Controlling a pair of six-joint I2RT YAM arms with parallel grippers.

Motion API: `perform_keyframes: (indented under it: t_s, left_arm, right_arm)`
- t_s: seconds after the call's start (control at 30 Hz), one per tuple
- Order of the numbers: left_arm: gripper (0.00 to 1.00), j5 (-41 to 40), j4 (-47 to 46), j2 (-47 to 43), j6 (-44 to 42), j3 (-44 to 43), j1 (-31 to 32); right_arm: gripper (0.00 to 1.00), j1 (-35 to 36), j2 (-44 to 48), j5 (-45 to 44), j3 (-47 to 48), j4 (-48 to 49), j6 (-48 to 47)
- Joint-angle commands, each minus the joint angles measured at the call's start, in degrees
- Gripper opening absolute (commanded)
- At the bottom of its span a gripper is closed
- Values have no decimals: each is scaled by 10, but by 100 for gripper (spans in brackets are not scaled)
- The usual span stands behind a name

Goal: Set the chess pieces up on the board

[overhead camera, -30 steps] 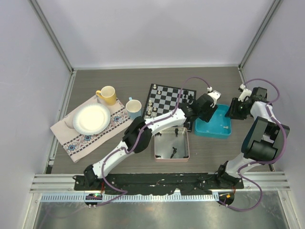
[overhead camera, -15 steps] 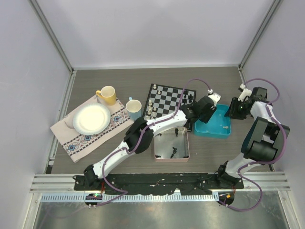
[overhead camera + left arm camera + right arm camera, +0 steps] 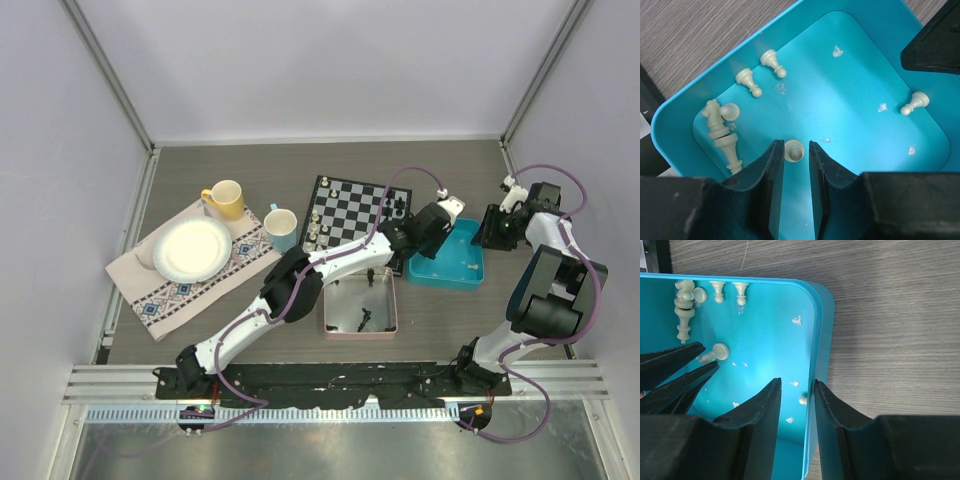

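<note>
The board [image 3: 350, 205] lies at the middle back, with off-white chess pieces [image 3: 316, 228] along its left edge and black ones [image 3: 400, 205] at its right. My left gripper [image 3: 430, 243] reaches into the blue tray [image 3: 455, 262]. Its jaws [image 3: 793, 144] flank an upright off-white pawn [image 3: 794, 152] with a little room left, so it is open. More off-white pieces [image 3: 717, 117] lie in the tray's corner. My right gripper [image 3: 797, 383] is open astride the tray's right wall [image 3: 812, 340], above a small pawn [image 3: 803, 400].
A pink tray [image 3: 385, 310] with a few black pieces [image 3: 364, 320] sits in front of the board. A yellow cup [image 3: 225, 198], a blue cup [image 3: 281, 225] and a white plate [image 3: 192, 248] on a patterned cloth [image 3: 160, 295] stand to the left. Enclosure walls close in all round.
The left gripper's jaws have narrowed around the pawn in the blue tray and the wrist has shifted slightly. The right arm has stayed put.
</note>
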State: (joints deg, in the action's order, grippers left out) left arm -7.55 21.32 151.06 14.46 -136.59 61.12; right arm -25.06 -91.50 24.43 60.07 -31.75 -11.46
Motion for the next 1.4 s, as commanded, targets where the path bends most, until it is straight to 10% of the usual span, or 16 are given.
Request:
perform_keyframes:
  t_s: [0.0,0.3,0.77,1.37]
  left_arm:
    - [29,-8,-18,3,-7,-12,4]
    - [0,-3,-22,-6,-3,-19,4]
    - [0,16,-44,-112,-4,-9,3]
    - [0,9,-41,-403,-17,301,-143]
  right_arm:
    - [39,3,25,14,1,6,5]
    - [39,3,26,14,1,5,3]
    - [56,3,46,4,1,5,-8]
    - [75,3,76,-26,5,-2,-44]
